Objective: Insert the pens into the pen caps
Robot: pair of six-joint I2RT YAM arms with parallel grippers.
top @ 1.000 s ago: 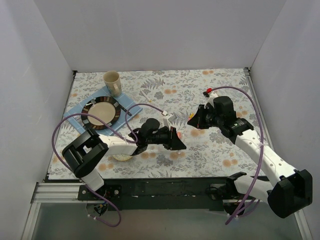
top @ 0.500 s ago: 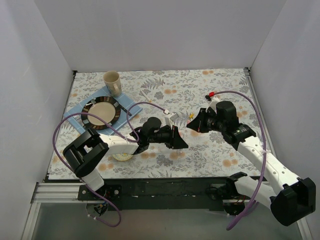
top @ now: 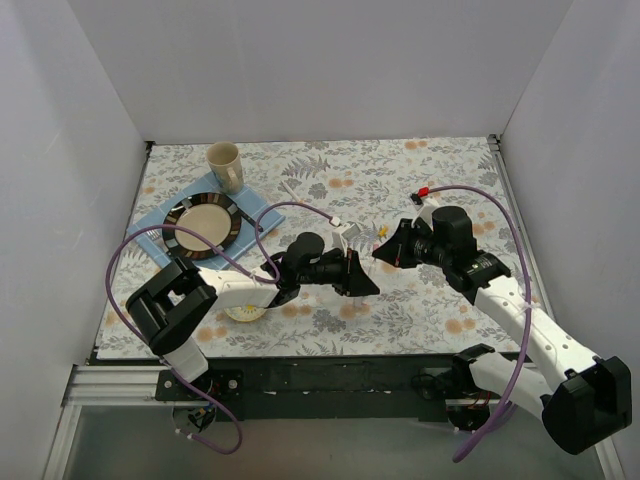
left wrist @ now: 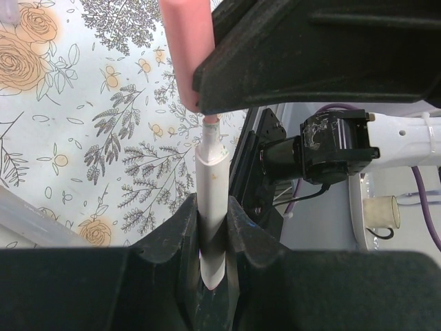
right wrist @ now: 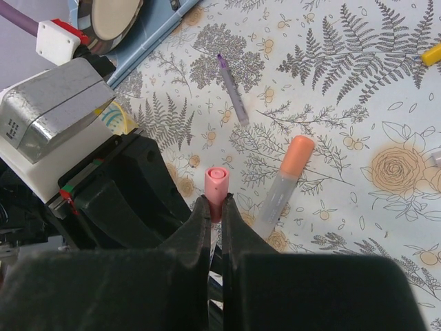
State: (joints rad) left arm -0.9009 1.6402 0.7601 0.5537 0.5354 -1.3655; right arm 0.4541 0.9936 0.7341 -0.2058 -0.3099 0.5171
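Observation:
My left gripper [left wrist: 212, 207] is shut on a pen [left wrist: 212, 186] with a whitish barrel and a pink tip. My right gripper [right wrist: 215, 203] is shut on the pink cap [right wrist: 216, 185]. In the left wrist view the pink cap [left wrist: 186, 48] stands in line with the pen, its open end right at the pink tip. In the top view the left gripper [top: 362, 280] and the right gripper [top: 385, 250] meet above the middle of the table. An orange-capped pen [right wrist: 286, 183] and a purple pen [right wrist: 233, 89] lie on the cloth.
A dark-rimmed plate [top: 202, 222] lies on a blue mat [top: 150, 235] at the back left, a beige cup [top: 225, 165] behind it. A small yellow piece [top: 383, 232] lies near the right gripper. White walls close in the table on three sides.
My right gripper has barely moved with the pink cap. The left gripper has shifted slightly right with its pen.

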